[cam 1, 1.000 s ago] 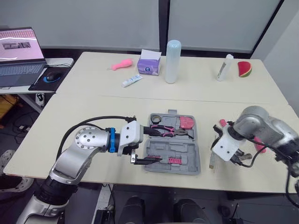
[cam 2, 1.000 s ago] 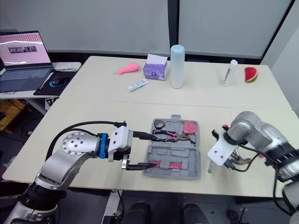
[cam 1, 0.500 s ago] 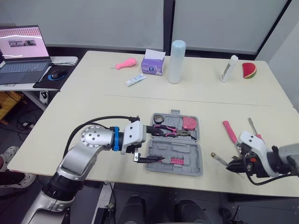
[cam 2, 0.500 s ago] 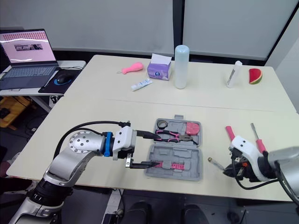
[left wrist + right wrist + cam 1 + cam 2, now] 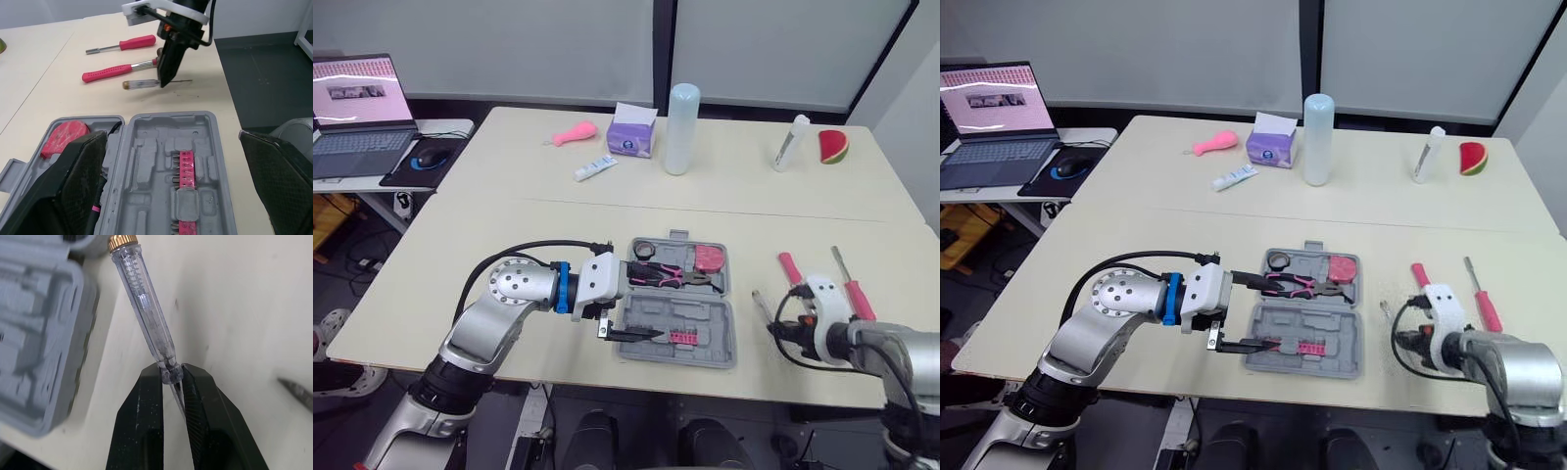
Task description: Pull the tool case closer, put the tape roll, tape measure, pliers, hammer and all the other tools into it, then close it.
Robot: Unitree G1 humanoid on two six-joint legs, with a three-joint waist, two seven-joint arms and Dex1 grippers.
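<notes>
The grey tool case [image 5: 700,328] lies open near the table's front edge. Its far half holds a black tape roll [image 5: 644,251], pink-handled pliers [image 5: 671,277] and a pink tape measure [image 5: 707,258]. A pink bit strip [image 5: 187,171] sits in the near half. My left gripper [image 5: 628,305] is open, its fingers straddling the case's left edge. To the right of the case, my right gripper [image 5: 171,372] is shut on the shaft end of a clear-handled screwdriver [image 5: 144,308], low over the table. A pink-handled hammer and a pink-handled screwdriver lie further right.
At the back stand a tall pale bottle [image 5: 677,127], a purple tissue box [image 5: 632,137], a pink toy [image 5: 574,132], a white tube [image 5: 591,168], a slim white bottle [image 5: 787,143] and a watermelon slice [image 5: 828,146]. A laptop [image 5: 352,113] and mouse sit on a side desk at the left.
My right arm has turned its gripper while staying low over the table, still holding the clear screwdriver, whose handle now points away from me. The left gripper has stayed at the case. The camera shifted slightly.
</notes>
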